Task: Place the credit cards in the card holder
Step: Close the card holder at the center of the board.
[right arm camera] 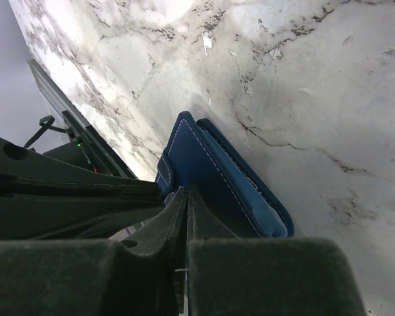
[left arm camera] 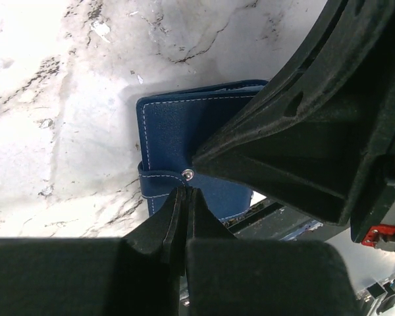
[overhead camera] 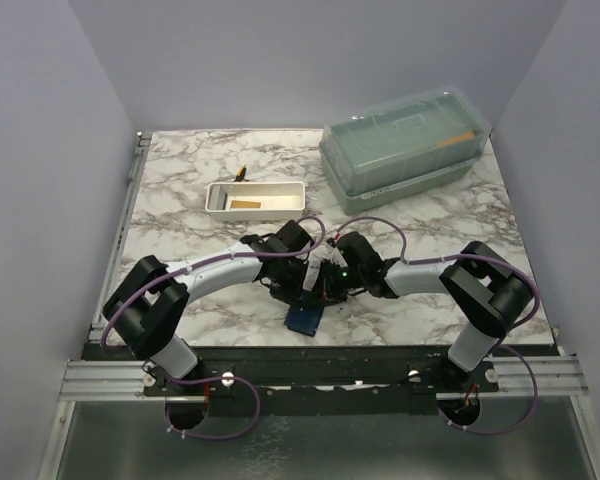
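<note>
As the navy-blue bifold card holder (left arm camera: 174,128) seems light and soft, grip its snap strap (left arm camera: 159,179). Both the left gripper (left arm camera: 185,191) and the right gripper (right arm camera: 187,191) look closed there.

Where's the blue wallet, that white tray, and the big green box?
blue wallet (left arm camera: 178,131): left wrist view, stitched front cover
white tray (overhead camera: 280,200): top external view, bare floor
green lidded box (overhead camera: 400,135): top external view, lid

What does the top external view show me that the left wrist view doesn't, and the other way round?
Only top external: the white tray holding a tan card, the green lidded box and both arms. Only left wrist: the strap with its metal snap, and the left gripper closed right at it. Both: the navy card holder on the marble table.
</note>
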Controlling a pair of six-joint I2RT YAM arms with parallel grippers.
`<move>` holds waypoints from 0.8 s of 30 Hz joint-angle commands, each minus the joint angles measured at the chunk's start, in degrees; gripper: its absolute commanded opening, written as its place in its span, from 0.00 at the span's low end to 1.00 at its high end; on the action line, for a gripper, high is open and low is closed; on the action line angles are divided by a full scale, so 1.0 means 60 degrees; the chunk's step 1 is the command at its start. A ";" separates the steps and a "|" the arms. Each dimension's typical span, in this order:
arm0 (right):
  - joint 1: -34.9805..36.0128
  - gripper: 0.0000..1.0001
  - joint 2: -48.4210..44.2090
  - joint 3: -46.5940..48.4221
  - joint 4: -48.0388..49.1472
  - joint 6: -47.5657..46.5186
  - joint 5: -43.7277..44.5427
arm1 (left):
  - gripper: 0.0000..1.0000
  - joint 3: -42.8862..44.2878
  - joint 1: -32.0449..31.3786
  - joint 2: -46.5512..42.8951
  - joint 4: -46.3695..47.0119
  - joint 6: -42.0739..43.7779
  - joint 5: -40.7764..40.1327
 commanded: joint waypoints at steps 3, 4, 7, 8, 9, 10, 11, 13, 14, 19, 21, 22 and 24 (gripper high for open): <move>0.0074 0.05 0.0364 0.0087 -0.0427 -0.0262 0.0212 | 0.00 0.0020 -0.0158 0.0369 0.0309 0.0140 0.0251; 0.0074 0.05 0.0366 0.0086 -0.0426 -0.0262 0.0211 | 0.00 0.0027 -0.0173 0.0397 0.0309 0.0140 0.0212; 0.0074 0.05 0.0353 0.0092 -0.0448 -0.0262 0.0201 | 0.00 0.0035 -0.0206 0.0455 0.0317 0.0129 0.0165; 0.0074 0.05 0.0352 0.0087 -0.0442 -0.0262 0.0206 | 0.00 0.0035 -0.0217 0.0457 0.0317 0.0139 0.0137; 0.0074 0.05 0.0352 0.0097 -0.0441 -0.0262 0.0209 | 0.00 0.0031 -0.0224 0.0452 0.0314 0.0140 0.0091; 0.0074 0.05 0.0359 0.0104 -0.0450 -0.0262 0.0198 | 0.00 0.0036 -0.0238 0.0468 0.0306 0.0133 0.0069; 0.0080 0.05 0.0365 0.0099 -0.0442 -0.0249 0.0191 | 0.00 0.0035 -0.0239 0.0487 0.0298 0.0130 0.0046; 0.0087 0.05 0.0379 0.0102 -0.0441 -0.0247 0.0183 | 0.00 0.0056 -0.0273 0.0574 0.0297 0.0117 0.0015; 0.0081 0.05 0.0381 0.0103 -0.0434 -0.0245 0.0186 | 0.00 0.0070 -0.0290 0.0619 0.0295 0.0090 0.0008; 0.0089 0.05 0.0423 0.0099 -0.0432 -0.0233 0.0159 | 0.00 0.0164 -0.0379 0.0889 0.0313 -0.0213 -0.0261; 0.0089 0.05 0.0432 0.0109 -0.0418 -0.0218 0.0159 | 0.00 0.0181 -0.0406 0.0914 0.0311 -0.0432 -0.0446; 0.0089 0.04 0.0435 0.0107 -0.0412 -0.0218 0.0155 | 0.00 0.0181 -0.0425 0.0901 0.0322 -0.0543 -0.0548; 0.0089 0.04 0.0439 0.0102 -0.0412 -0.0217 0.0153 | 0.00 0.0148 -0.0461 0.0753 0.0342 -0.0731 -0.0808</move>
